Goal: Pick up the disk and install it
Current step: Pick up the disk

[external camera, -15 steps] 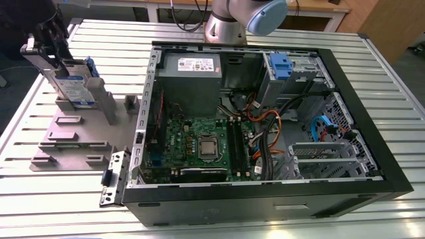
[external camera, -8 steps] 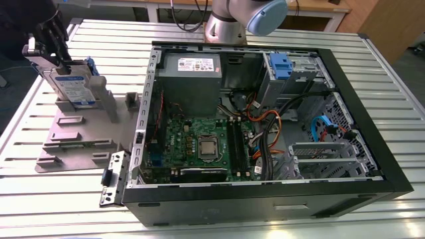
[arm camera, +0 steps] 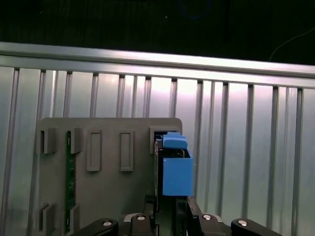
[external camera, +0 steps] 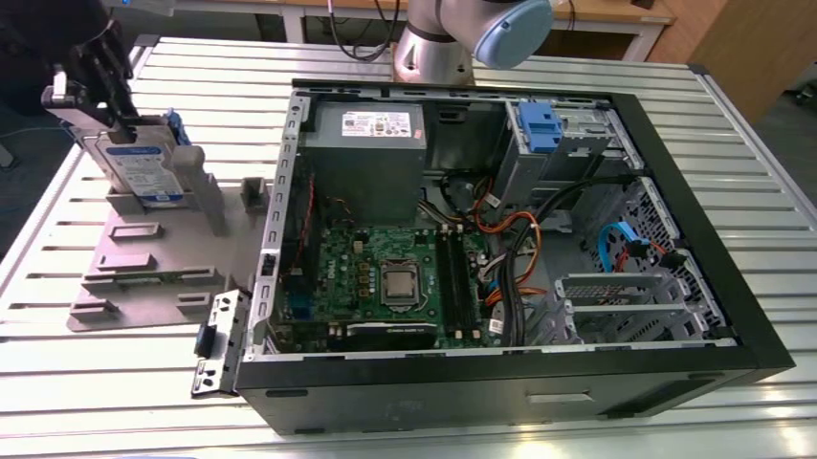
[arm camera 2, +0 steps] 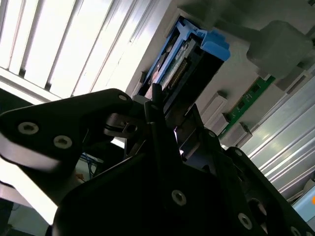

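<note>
The task looks barely begun. The disk (external camera: 143, 167) has not been lifted. It stands on edge in a slot of the grey holder (external camera: 141, 258), which lies on the table (external camera: 102, 382) outside the case (external camera: 766, 335), just beside the case's wall on the exterior view's left. Nothing of the installing is done. The cage (external camera: 549, 129) with the blue clip sits inside the case at its far corner, well apart from the disk, so the lift, the carry into the case and the seating all appear to be left.

The pincer (external camera: 118, 120) hangs outside the case too, right over the disk's upper edge. In the first wrist view the disk's blue carrier (arm camera: 176, 172) rises straight ahead of the pincer (arm camera: 167, 211), in line with its middle. The second wrist view puts the disk (arm camera 2: 184, 56) close against the pincer (arm camera 2: 162, 113). Whether the pincer is clamped on the disk or merely straddling it cannot be told.
</note>
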You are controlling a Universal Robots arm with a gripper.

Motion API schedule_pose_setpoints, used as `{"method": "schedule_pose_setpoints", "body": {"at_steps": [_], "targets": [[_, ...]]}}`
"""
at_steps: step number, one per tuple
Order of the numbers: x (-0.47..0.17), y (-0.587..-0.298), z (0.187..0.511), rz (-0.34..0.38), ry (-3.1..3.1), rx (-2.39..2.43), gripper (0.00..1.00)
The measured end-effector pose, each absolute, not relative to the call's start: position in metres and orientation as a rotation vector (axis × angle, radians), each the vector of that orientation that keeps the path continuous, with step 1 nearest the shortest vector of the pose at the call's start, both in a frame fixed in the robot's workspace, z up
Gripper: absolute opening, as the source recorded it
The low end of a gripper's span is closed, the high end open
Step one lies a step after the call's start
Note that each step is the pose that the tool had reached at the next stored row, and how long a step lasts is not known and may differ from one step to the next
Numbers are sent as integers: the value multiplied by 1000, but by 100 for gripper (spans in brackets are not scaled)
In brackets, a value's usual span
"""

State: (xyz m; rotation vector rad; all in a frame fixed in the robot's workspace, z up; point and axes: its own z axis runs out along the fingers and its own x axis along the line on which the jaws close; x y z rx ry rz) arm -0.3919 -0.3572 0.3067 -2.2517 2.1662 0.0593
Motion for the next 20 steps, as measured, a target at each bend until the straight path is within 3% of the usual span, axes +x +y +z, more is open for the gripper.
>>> {"method": "schedule_pose_setpoints", "body": {"at_steps": [20], "targets": [[-392, -357, 306, 58, 2250, -2166, 35]]}}
